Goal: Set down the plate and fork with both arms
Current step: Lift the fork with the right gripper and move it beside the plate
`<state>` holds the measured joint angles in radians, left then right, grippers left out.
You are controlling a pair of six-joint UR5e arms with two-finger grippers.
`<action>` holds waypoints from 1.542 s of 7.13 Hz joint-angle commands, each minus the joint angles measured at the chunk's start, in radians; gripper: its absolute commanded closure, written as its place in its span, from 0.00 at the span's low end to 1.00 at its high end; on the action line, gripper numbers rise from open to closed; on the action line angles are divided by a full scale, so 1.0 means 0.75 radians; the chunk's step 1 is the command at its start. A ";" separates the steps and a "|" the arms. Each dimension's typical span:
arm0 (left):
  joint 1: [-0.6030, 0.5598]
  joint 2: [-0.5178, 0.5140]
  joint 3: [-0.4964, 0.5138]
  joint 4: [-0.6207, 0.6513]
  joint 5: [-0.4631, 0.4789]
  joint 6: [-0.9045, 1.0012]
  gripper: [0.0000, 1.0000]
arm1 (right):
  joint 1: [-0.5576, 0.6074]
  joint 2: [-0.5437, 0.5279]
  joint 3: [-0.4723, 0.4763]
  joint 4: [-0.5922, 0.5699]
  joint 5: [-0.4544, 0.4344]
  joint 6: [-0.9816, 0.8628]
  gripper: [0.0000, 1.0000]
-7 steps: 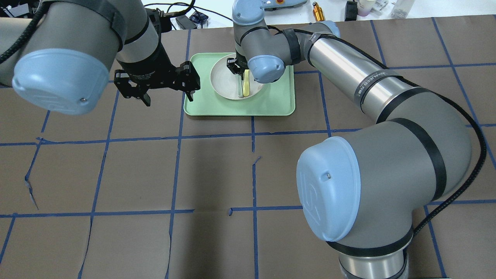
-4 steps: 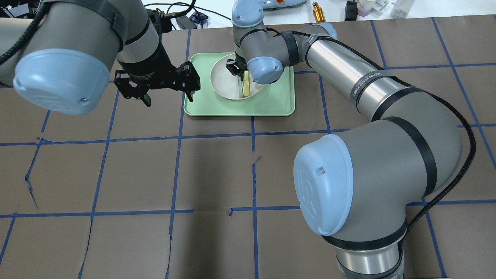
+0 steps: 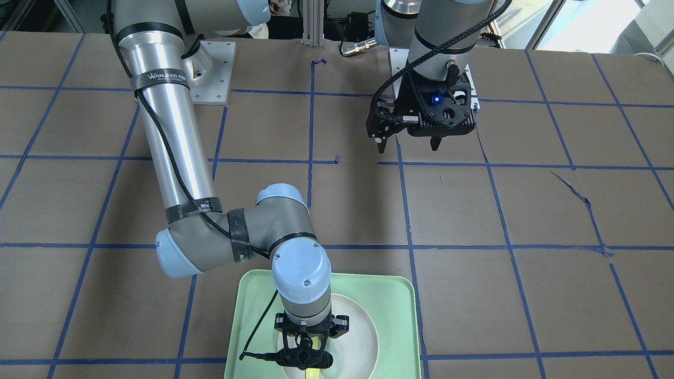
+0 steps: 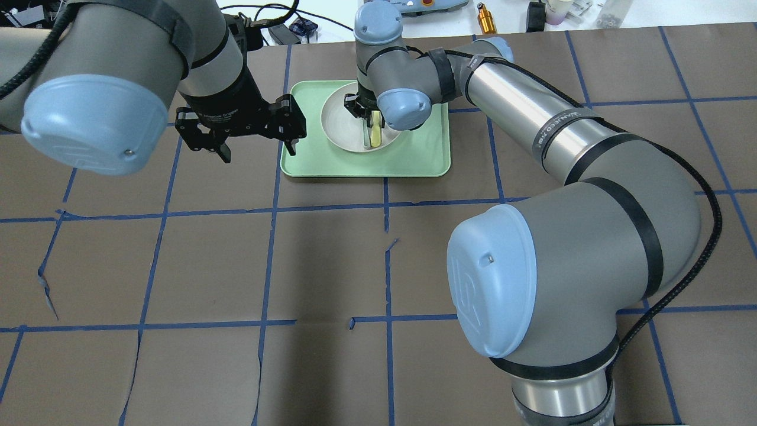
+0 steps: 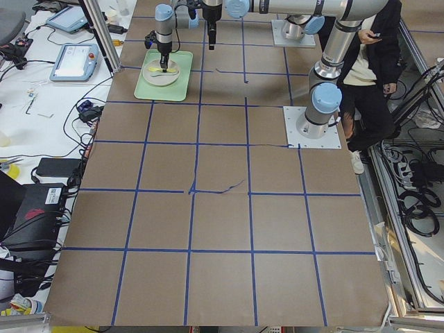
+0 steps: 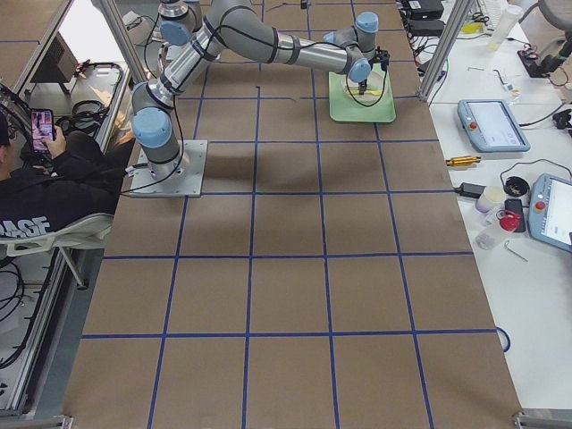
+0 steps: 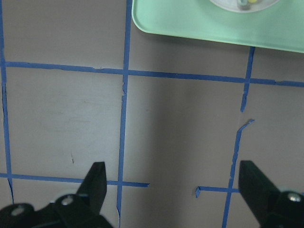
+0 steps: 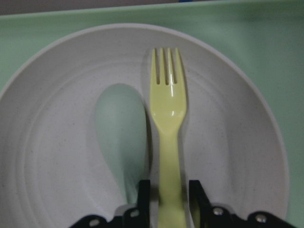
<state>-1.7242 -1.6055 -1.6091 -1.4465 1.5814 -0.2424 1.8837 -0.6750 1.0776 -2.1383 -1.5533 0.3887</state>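
Right wrist-mounted view: the right jaws closely flank the handle of the fork (image 8: 168, 109), grip impossible to tell; it lies on the plate (image 8: 61, 156) beside a spoon (image 8: 121, 133). Left jaws gape wide, empty, above the tabletop (image 7: 180, 118).

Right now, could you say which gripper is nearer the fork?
Right: the right gripper straddles the fork's handle on the plate; the left gripper hovers beyond the tray's edge.
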 commanded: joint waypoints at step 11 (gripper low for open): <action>0.000 -0.017 -0.002 0.000 -0.002 -0.002 0.00 | -0.149 -0.229 0.365 -0.098 -0.017 -0.336 0.79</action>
<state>-1.7242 -1.6148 -1.6095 -1.4466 1.5800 -0.2427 1.7792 -0.8600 1.3290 -2.1795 -1.5639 0.1409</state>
